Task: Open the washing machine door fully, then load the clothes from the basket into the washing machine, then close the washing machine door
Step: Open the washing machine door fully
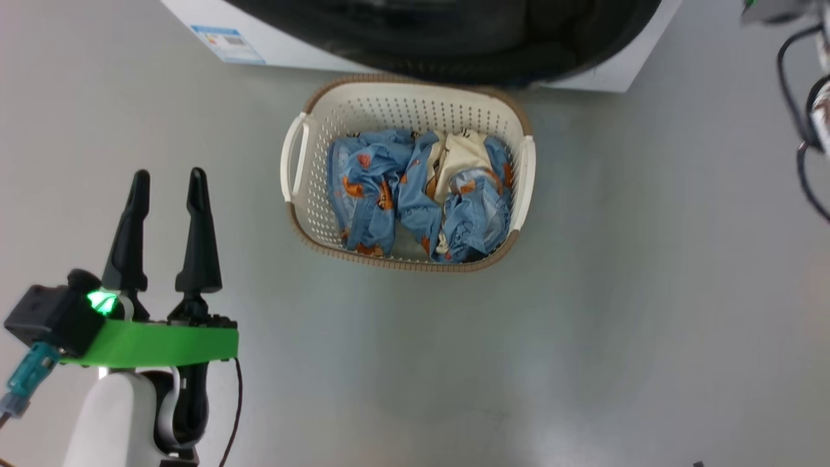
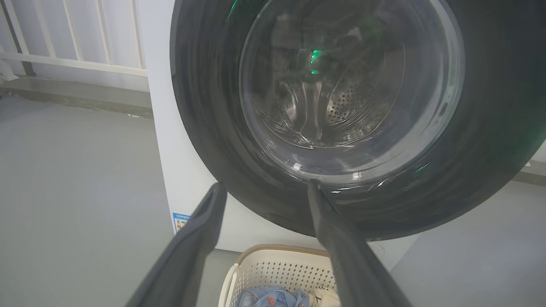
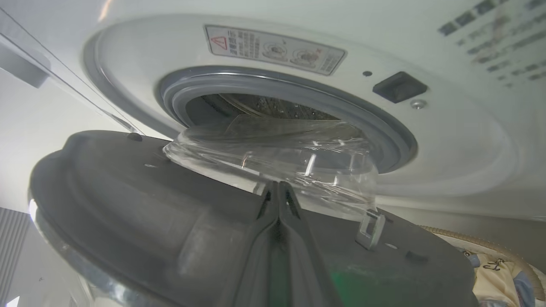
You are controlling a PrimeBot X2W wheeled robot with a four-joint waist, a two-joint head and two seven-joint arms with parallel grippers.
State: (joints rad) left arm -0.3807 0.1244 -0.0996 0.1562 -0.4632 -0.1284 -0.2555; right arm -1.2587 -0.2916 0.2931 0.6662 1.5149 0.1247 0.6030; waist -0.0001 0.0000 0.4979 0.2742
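**Item 1. The washing machine (image 1: pixel 622 61):** one, white, set at the top edge of the head view, its upper part cut off there. One blue label sticker (image 1: pixel 227 44) is noted on its lower front and one warning sticker (image 3: pixel 273 49) above the grey gasket (image 3: pixel 273 83). The steel drum (image 3: pixel 264 104) is largely screened by the door's glass.

**Item 2. The washing machine door (image 3: pixel 128 204):** one, black-rimmed, held part open. Its clear glass bowl (image 3: pixel 273 157) is swung out from the gasket, and one latch hook (image 3: pixel 370 230) is seen on its inner face.

**Item 3. The basket (image 1: pixel 402 110):** one, with two side handles, placed on the grey floor (image 1: pixel 583 324) just before the machine and below the door.

**Item 4. The clothes (image 1: pixel 415 194):** crumpled inside the basket, light blue with cream among them. The number of garments cannot be told.

**Item 5. Left gripper (image 1: pixel 168 175):** fingers spread, nothing held, kept apart from the basket on its left.

**Item 6. Right gripper (image 3: pixel 278 187):** fingers pressed together, nothing held, tips laid at the foot of the glass bowl on the door's inner side. Contact cannot be confirmed.

**Item 7. Surroundings:** one white railing (image 2: pixel 85 42) is recorded behind the machine, and black cables (image 1: pixel 797 97) are cut off at the head view's right edge.
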